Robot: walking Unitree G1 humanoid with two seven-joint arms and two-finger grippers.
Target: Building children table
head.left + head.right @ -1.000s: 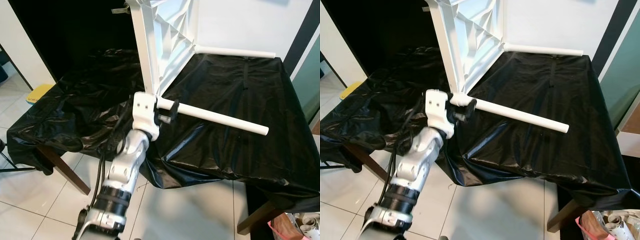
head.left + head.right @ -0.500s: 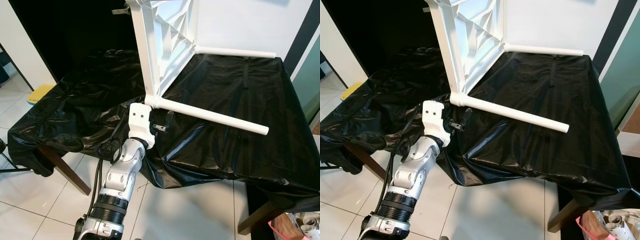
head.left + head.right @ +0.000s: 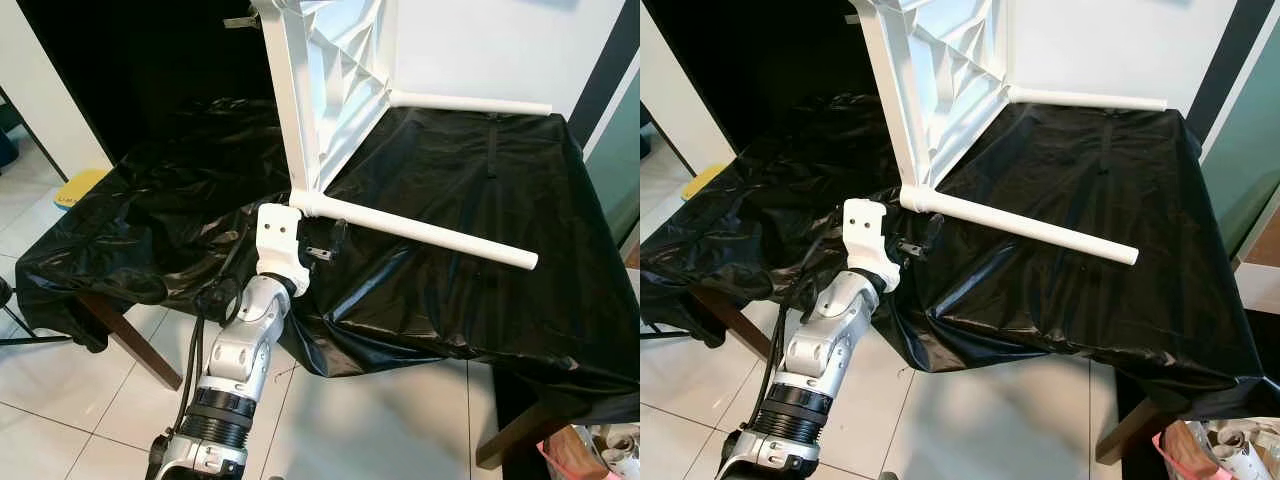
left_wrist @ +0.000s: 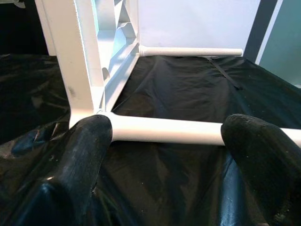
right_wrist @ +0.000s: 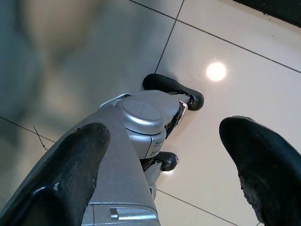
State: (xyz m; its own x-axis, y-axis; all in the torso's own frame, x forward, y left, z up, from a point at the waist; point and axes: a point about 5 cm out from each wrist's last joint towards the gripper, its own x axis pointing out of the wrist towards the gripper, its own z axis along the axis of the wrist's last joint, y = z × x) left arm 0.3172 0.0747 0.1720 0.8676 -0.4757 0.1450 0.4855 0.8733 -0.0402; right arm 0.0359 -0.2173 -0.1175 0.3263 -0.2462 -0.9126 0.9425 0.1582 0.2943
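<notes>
Having released the round white plastic table leg (image 3: 420, 227), left gripper (image 3: 325, 242) now open just below it, leg seemingly fitted

Head eyes overlook the table (image 3: 480, 240); right wrist apparently faces floor (image 5: 244, 61).

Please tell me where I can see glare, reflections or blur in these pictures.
Eye views: sharp, with grey sheen on the wrinkled black sheet. Left wrist view: near fingers soft, white table leg clear. Right wrist view: a lamp's glare spot on the glossy floor tiles, upper corner blurred.
</notes>
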